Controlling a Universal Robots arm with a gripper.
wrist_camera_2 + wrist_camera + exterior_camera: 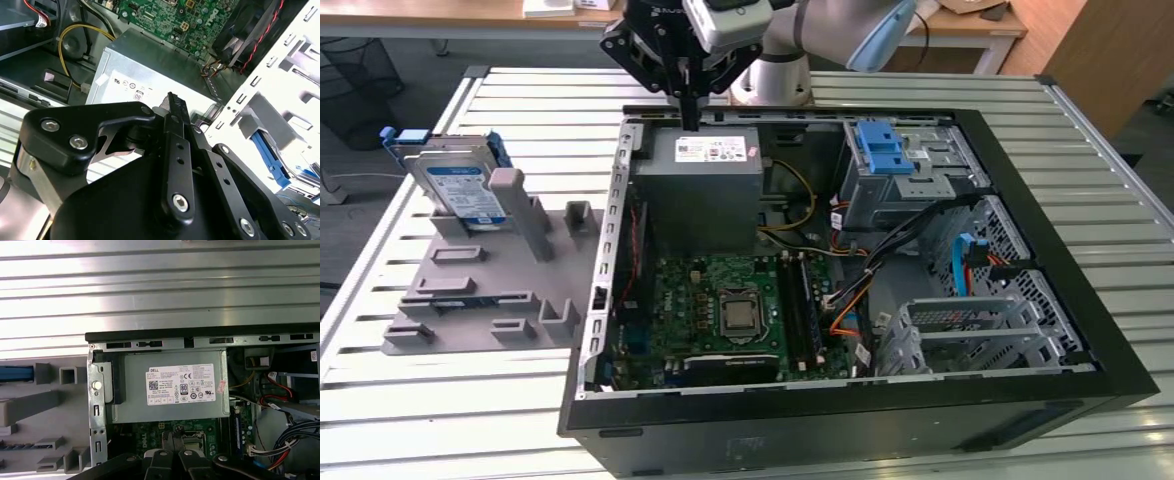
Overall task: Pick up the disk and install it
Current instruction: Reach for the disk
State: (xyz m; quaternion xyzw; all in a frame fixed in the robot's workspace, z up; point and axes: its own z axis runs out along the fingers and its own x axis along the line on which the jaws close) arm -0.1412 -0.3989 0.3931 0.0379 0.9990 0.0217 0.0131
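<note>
While gripper (687, 122) hangs closed and empty over case (854, 432) | disk (464, 190) on end in rack (470, 288), long axis upright

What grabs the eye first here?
The open computer case lies on the slatted table, green motherboard exposed. The gripper, shut and empty, hangs over the gray power supply just inside the case's rim. The disk stands in a gray fixture at the exterior view's left.
</note>
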